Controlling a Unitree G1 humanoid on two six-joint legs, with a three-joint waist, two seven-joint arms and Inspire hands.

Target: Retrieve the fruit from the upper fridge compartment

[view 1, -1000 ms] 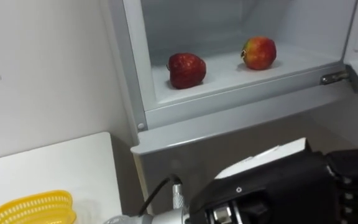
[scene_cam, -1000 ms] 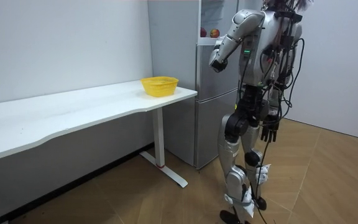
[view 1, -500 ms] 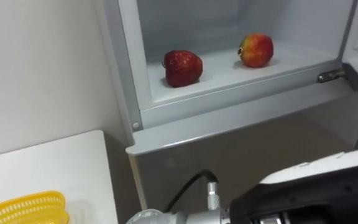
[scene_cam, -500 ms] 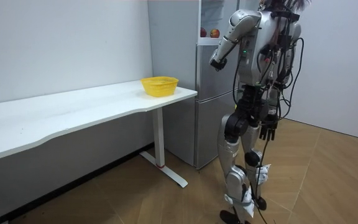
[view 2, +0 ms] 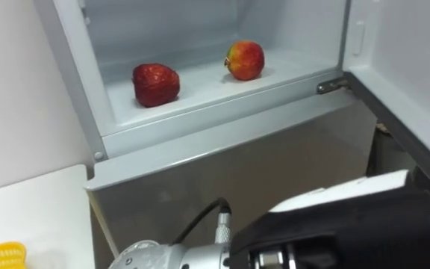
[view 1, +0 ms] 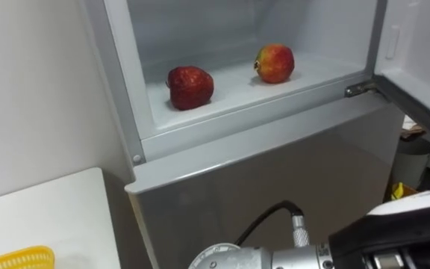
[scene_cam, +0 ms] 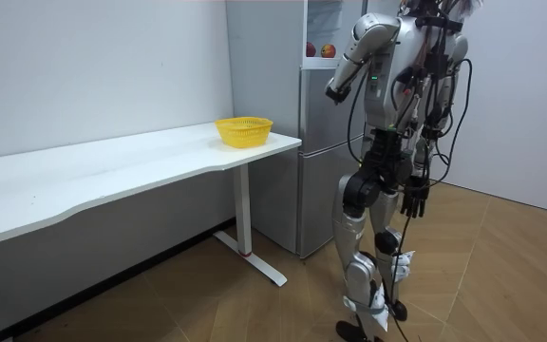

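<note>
The upper fridge compartment stands open in front of me. On its white shelf lie a dark red fruit at the left and a red-yellow apple at the right, apart from each other. My left arm is raised across the bottom of the eye views, below the shelf and clear of both fruits. My left hand shows as a dark block at the lower right, and in the room view it is at chest height before the fridge. My right hand hangs open at my side.
The open fridge door juts out on the right. A white table stands left of the fridge with a yellow basket near its end. I stand upright on the wooden floor, close to the fridge front.
In the room view my left arm has shifted a little at about the same height. The eye view has swung to the right, so the fruits sit further left in it.
</note>
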